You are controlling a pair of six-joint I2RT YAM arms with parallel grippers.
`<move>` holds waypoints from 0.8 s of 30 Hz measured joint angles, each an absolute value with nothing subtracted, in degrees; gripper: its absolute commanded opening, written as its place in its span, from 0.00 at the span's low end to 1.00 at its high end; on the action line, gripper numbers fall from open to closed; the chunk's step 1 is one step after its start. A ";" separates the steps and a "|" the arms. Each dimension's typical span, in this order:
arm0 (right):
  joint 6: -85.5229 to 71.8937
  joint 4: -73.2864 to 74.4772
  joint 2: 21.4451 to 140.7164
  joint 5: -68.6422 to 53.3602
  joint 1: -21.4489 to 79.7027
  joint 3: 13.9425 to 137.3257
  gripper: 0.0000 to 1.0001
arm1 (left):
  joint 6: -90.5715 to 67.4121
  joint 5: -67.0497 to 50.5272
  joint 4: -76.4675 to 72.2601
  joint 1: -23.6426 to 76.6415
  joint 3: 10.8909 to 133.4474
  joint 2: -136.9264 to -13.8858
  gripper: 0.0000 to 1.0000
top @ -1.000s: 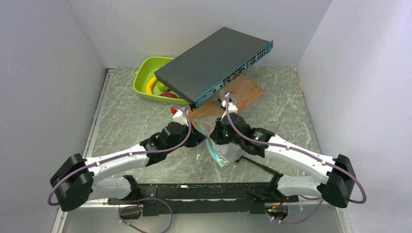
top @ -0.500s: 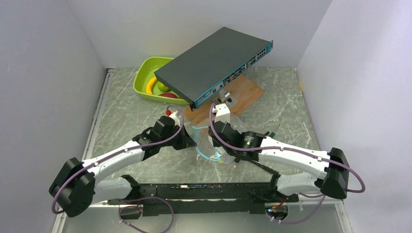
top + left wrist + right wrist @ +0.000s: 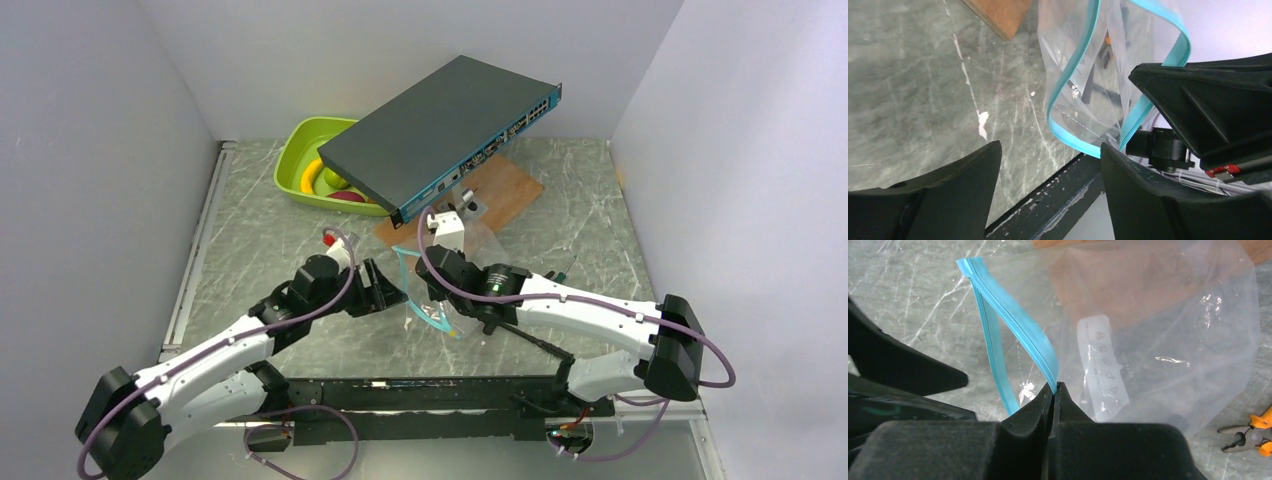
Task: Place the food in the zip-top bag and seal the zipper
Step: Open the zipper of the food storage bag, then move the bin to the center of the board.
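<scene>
Arms (image 3: 230, 345) low and inward, right tool (image 3: 1054, 386) tight on zipper (image 3: 1020, 335), left tool (image 3: 1048, 150) wide apart just beside zip-top bag (image 3: 1173, 325).

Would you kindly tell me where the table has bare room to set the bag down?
The table is bare between tray, left wall and left arm, and between board and right wall. Crowded centre: left gripper, right gripper and bag meet there.

No text can be read; the white patch (image 3: 1100, 367) on the zip-top bag (image 3: 1173, 340) shows only tiny icons
</scene>
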State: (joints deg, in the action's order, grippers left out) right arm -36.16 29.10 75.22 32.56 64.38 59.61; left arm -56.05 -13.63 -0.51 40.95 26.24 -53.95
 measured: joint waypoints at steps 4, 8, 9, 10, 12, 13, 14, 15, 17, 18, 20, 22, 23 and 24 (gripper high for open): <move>-36.64 29.76 75.33 32.05 64.38 59.64 0.00 | -52.73 -9.98 8.12 40.25 28.34 -48.97 0.85; -36.60 28.86 75.26 30.13 64.31 59.24 0.00 | -47.83 -7.57 18.28 33.34 33.63 -46.98 0.86; -36.53 28.38 75.18 29.56 64.23 58.87 0.00 | -46.61 -7.44 20.40 30.57 34.70 -46.59 0.86; -36.42 27.88 74.98 29.23 64.14 58.39 0.00 | -45.41 -6.96 22.52 27.46 35.68 -46.02 0.86; -36.21 27.11 74.43 28.40 63.92 57.39 0.00 | -43.03 -5.56 26.96 20.47 37.63 -44.45 0.88; -36.07 26.68 73.97 27.99 63.64 56.80 0.00 | -42.17 -4.38 29.02 16.95 38.63 -43.53 0.89; -35.97 26.39 73.65 27.88 63.31 56.45 0.00 | -41.69 -3.92 29.93 15.18 39.20 -43.09 0.90; -35.81 26.09 73.25 27.59 62.92 56.10 0.00 | -41.01 -3.33 31.57 11.33 40.36 -42.39 0.91; -35.42 25.23 72.25 26.61 61.39 55.22 0.00 | -40.29 -2.63 32.45 4.99 42.06 -41.82 0.96; -35.20 24.80 71.81 26.22 60.47 54.83 0.00 | -40.07 -2.39 32.29 1.93 42.74 -41.98 0.99; -34.76 23.90 71.11 25.02 58.76 54.13 0.00 | -39.90 -3.99 31.05 -5.43 43.94 -43.75 1.00; -34.44 23.27 70.78 24.03 57.39 53.67 0.00 | -40.12 -6.87 29.02 -11.14 45.15 -47.37 1.00; -34.26 23.00 70.74 23.49 56.82 53.47 0.00 | -40.32 -9.34 27.29 -14.20 46.22 -50.81 1.00; -34.11 22.70 70.74 23.05 56.36 53.32 0.00 | -40.80 -11.68 24.97 -16.56 47.42 -54.63 1.00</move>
State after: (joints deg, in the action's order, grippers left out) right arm -34.11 22.70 70.74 23.05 56.36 53.32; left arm -40.80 -11.68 24.97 -16.56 47.42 -54.63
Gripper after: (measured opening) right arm 0.009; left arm 0.995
